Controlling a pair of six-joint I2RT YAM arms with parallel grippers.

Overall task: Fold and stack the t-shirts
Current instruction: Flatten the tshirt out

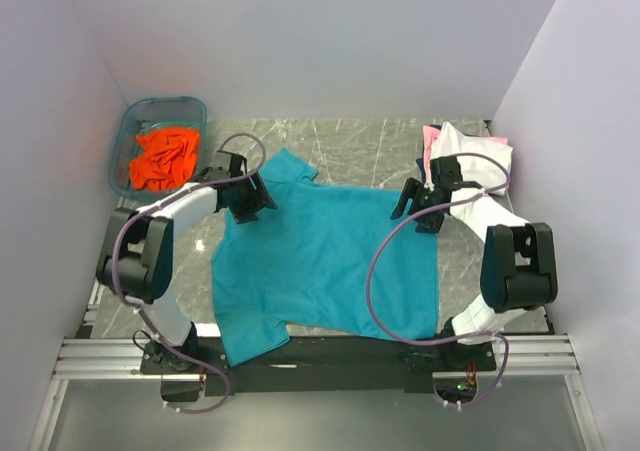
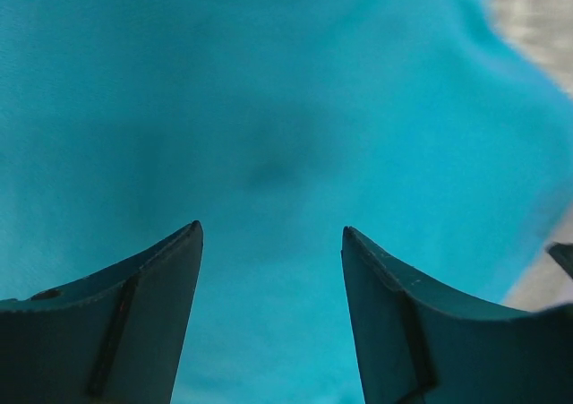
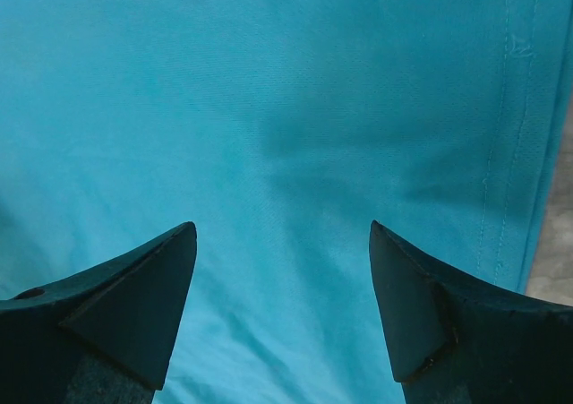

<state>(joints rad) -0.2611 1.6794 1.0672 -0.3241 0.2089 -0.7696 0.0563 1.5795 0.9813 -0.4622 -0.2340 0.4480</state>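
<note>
Saw a grey marbled table beneath both sets of fingers. Found the teal t-shirt spread flat and open on it, directly under the fingers of both arms.

Noted the translucent blue tub beyond and outward of the left fingers, apart from them, with the orange t-shirt crumpled inside. Noted a heap just outward of and behind the right fingers. Made out the white t-shirt on top of it, the pink t-shirt showing at the far edge, and a sliver of the dark blue t-shirt on the side nearest the fingers.

Found the left gripper low over the teal fabric near one sleeve, jaws partly open, nothing between them. Caught a strip of bare table past the right-hand fingertip in the wrist view.

Found the right gripper wide open and likewise empty, over the shirt's opposite margin. Picked out a stitched hem running just outside its right-hand finger.

Could not tell whether either pair of fingertips touched the cloth.
</note>
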